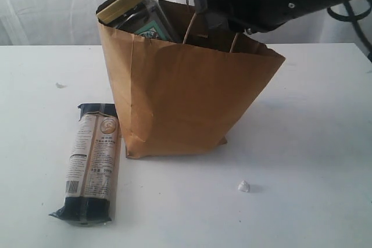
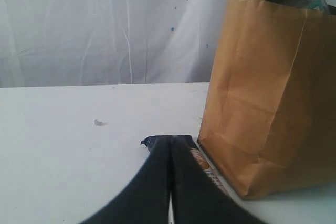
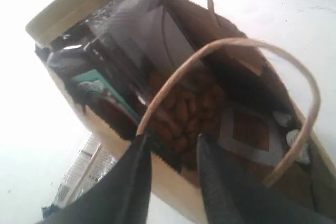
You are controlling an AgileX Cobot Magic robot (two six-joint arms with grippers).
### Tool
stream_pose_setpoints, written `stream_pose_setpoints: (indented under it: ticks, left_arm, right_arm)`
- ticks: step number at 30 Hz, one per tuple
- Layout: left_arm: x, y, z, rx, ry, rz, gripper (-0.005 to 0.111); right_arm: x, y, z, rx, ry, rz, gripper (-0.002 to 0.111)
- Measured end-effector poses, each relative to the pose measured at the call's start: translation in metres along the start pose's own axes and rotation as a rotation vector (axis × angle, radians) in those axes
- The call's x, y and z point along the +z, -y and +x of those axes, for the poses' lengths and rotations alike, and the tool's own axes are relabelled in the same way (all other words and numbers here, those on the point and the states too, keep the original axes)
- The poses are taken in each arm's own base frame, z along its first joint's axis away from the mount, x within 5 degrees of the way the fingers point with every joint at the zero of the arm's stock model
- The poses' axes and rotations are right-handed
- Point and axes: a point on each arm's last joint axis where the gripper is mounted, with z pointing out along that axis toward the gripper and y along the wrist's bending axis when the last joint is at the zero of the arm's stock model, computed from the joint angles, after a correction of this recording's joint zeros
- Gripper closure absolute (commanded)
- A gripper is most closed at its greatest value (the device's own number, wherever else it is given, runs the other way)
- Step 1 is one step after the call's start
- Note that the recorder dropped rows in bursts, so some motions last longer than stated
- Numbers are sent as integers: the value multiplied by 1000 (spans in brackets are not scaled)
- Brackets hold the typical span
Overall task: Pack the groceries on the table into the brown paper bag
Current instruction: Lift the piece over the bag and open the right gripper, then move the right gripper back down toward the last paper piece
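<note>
The brown paper bag (image 1: 186,97) stands upright mid-table, mouth open. The tan-lidded nut jar (image 1: 131,9) leans inside it, its lid poking over the left rim; the right wrist view shows the jar (image 3: 173,98) full of nuts. The long dark-blue and beige packet (image 1: 93,161) lies flat on the table (image 1: 302,143), left of the bag. My right gripper (image 3: 173,140) hovers open over the bag's mouth, above the rim near one loop handle (image 3: 236,43). My left gripper (image 2: 169,153) is shut and empty, well above the table, pointing at the packet's (image 2: 205,165) dark end.
A brown pouch with a pale diamond pattern (image 3: 247,129) lies deep in the bag. Small white crumbs (image 1: 243,186) sit on the table in front of the bag and far left (image 1: 60,85). White curtain hangs behind the table.
</note>
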Motion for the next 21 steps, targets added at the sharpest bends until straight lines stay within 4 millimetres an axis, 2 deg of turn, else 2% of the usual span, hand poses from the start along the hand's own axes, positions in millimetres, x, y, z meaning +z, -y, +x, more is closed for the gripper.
stream_pose_setpoints:
  ticks: [1,3,4,5,7,11,13,16,21]
  left_arm:
    - [0,0,0,0,0,0,107]
    - [0,0,0,0,0,0,107]
    - [0,0,0,0,0,0,107]
    - [0,0,0,0,0,0,107]
    - [0,0,0,0,0,0,107]
    - [0,0,0,0,0,0,107]
    - [0,0,0,0,0,0,107]
    - [0,0,0,0,0,0,107]
    - [0,0,0,0,0,0,107]
  right_arm:
    - [-12,-4,2,-19,-22,-11,84]
    - [-38,-12,5,-73,-48,-14,97]
    - [-49,-14,6,-101,-57,-6,108]
    - [-68,-18,7,-138,-45,4,108]
    - [-92,-24,9,-159,-13,12,108]
    - [-124,-31,19,-149,69,13,108]
    - [-126,-28,36,-145,50,30,108]
    - [-103,-10,74,-178,-95,109,108]
    - [-80,1,109,-132,-180,112,108]
